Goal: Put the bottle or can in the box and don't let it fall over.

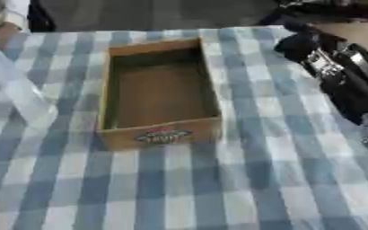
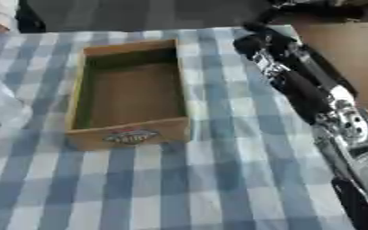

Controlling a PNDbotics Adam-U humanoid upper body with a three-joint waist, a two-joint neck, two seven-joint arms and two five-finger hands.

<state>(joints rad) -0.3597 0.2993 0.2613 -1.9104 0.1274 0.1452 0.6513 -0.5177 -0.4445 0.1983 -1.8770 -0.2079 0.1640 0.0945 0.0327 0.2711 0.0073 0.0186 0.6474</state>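
Left eye view: an open, rectangular brown cardboard box sits on a table covered with a blue-and-white checked cloth, its long axis running away from the camera and its interior showing only a bare brown floor. The near outer wall of the box carries a printed oval label in red, white and blue; lettering is present on it but is too blurred to read. No bottle or can shows in either view, so the position of the task's object cannot be given. At the left edge a pale, translucent sheet-like object lies across the cloth, well apart from the box; its nature cannot be made out. Right eye view: the robot's right arm, black with silver joints, enters from the lower right and extends diagonally toward the far right corner of the table, passing to the right of the box without touching it. Its dark far end lies near the table's back edge; whether the fingers there are apart or together cannot be told. The left hand appears in neither view. Beyond the table, a dark grey floor and, at right, a tan surface are visible.
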